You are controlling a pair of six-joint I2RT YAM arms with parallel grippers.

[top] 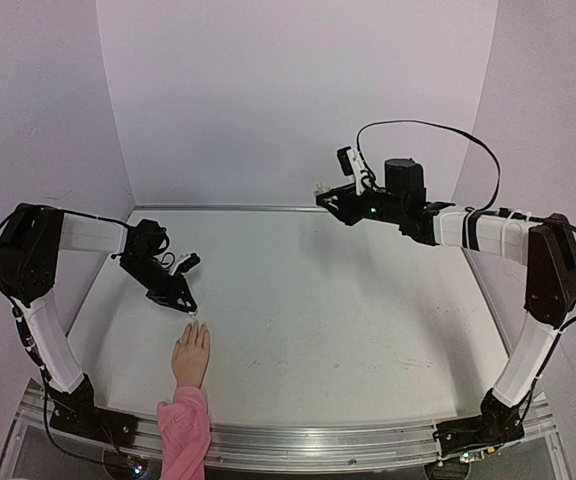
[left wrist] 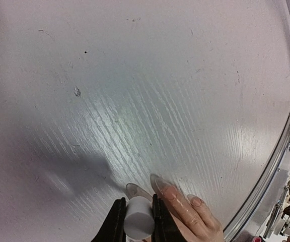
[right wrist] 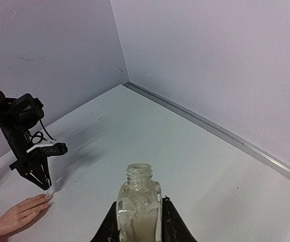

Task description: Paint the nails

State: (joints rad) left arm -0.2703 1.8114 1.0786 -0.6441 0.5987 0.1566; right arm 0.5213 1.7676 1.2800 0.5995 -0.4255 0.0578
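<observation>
The flesh-coloured mannequin hand (top: 191,354) with a pink sleeve (top: 184,428) lies at the table's near left, fingers pointing away. Its long clear nails (left wrist: 161,183) show in the left wrist view. My left gripper (top: 192,316) is shut on a white brush cap (left wrist: 138,219), held right at the fingertips; the brush tip itself is hidden. My right gripper (top: 325,191) is raised at the back right and shut on an open clear glass polish bottle (right wrist: 139,207) held upright. The hand (right wrist: 18,214) and the left gripper (right wrist: 48,189) also show in the right wrist view.
The white table (top: 348,300) has purple walls (top: 298,90) at the back and sides. A metal rail (top: 328,440) runs along its near edge. Black cables loop off both arms.
</observation>
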